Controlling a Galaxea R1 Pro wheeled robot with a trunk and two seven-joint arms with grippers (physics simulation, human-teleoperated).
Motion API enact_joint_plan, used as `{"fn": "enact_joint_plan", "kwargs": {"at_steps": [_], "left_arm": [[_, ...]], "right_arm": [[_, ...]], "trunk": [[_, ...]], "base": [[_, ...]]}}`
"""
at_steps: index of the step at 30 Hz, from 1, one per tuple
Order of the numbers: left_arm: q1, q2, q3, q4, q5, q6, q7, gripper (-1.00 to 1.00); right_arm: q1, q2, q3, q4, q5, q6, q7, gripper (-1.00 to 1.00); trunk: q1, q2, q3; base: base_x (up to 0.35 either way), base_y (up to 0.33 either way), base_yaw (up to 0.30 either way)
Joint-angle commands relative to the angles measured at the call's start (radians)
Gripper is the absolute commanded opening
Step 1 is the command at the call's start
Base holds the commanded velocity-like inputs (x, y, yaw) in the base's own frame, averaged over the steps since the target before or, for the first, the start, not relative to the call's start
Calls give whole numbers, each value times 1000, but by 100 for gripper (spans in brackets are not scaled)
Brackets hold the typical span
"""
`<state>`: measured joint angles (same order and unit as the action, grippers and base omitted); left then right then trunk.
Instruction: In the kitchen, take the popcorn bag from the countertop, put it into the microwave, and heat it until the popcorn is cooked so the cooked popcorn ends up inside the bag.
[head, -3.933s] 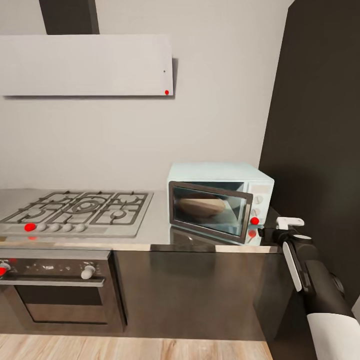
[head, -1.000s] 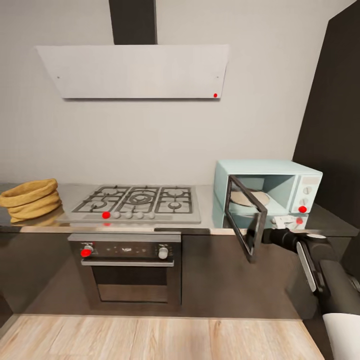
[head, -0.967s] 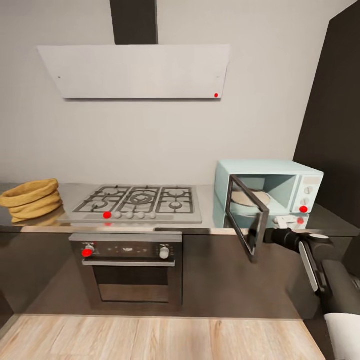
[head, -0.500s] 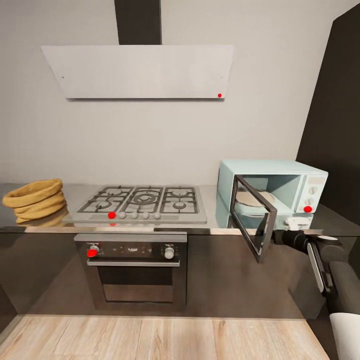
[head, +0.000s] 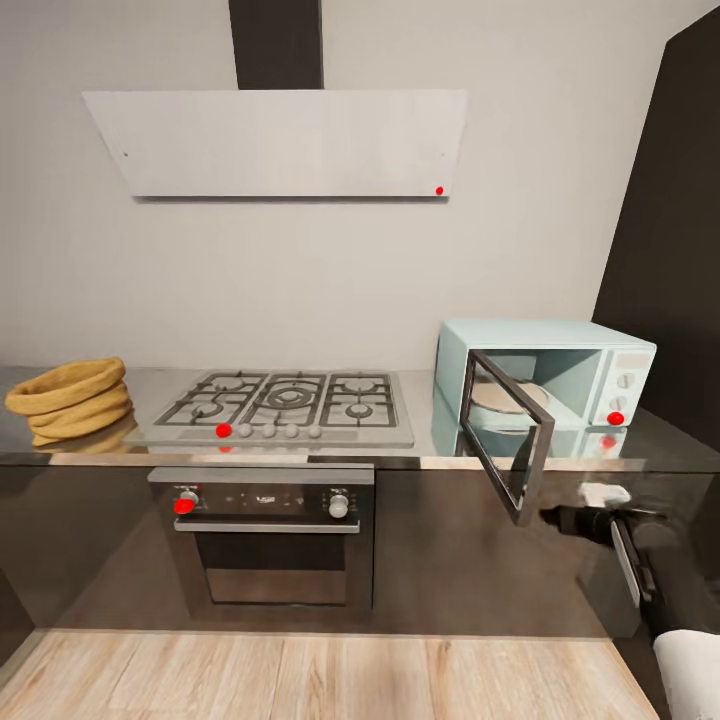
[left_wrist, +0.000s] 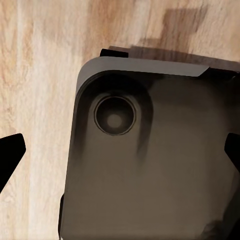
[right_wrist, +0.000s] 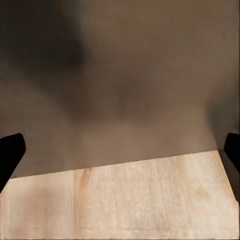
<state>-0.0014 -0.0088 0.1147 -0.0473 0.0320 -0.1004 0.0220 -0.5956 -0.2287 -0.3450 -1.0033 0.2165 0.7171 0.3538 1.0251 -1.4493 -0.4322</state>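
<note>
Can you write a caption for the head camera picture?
Microwave door open, popcorn bag waiting across the hob.

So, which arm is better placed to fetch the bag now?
Probably left: the bag lies far left on the countertop, while the right claw hangs by the microwave door, far right.

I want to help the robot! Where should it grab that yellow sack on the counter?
Probably by the rolled rim of the popcorn bag, coming from above. The rim is thick and faces up, and the wrinkled sides look soft and wide. The bag sits far left on the countertop.
</note>
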Motion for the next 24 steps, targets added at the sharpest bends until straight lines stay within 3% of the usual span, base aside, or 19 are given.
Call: {"fn": "enact_joint_plan", "kwargs": {"at_steps": [1, 3, 5, 10, 13, 15, 16, 19, 24], "left_arm": [[0, 0, 5, 0, 3, -2, 1, 100], [0, -1, 5, 0, 3, -2, 1, 100], [0, 0, 5, 0, 3, -3, 1, 100], [0, 0, 5, 0, 3, -4, 1, 100], [0, 0, 5, 0, 3, -4, 1, 100], [0, 0, 5, 0, 3, -4, 1, 100], [0, 1, 4, 0, 4, -4, 1, 100], [0, 3, 20, 0, 16, -4, 1, 100], [0, 3, 32, 0, 37, -5, 1, 100]], "right_arm": [[-1, -2, -2, 227, 11, -126, 6, 100], [-1, -6, 4, 458, 16, -278, -13, 100], [-1, -6, 6, 634, 48, -376, -50, 100], [10, -2, 8, 982, 84, -558, -120, 100], [203, 16, 9, 1028, 87, -653, -137, 100], [256, 22, 9, 1033, 87, -703, -139, 100], [288, 50, 8, 1035, 86, -721, -155, 100], [316, 80, 8, 1036, 85, -726, -262, 100], [322, 86, 8, 1037, 85, -735, -309, 100]], "trunk": [[0, -1, -1], [0, -1, -1], [0, -1, -1], [0, -1, -1], [0, -1, -1], [0, -1, -1], [0, -1, -1], [0, -1, -1], [0, -1, -1]], "base": [[0, 0, 0], [0, 0, 0], [0, 0, 0], [0, 0, 0], [0, 0, 0], [0, 0, 0], [0, 0, 0], [0, 0, 0], [0, 0, 125]]}}
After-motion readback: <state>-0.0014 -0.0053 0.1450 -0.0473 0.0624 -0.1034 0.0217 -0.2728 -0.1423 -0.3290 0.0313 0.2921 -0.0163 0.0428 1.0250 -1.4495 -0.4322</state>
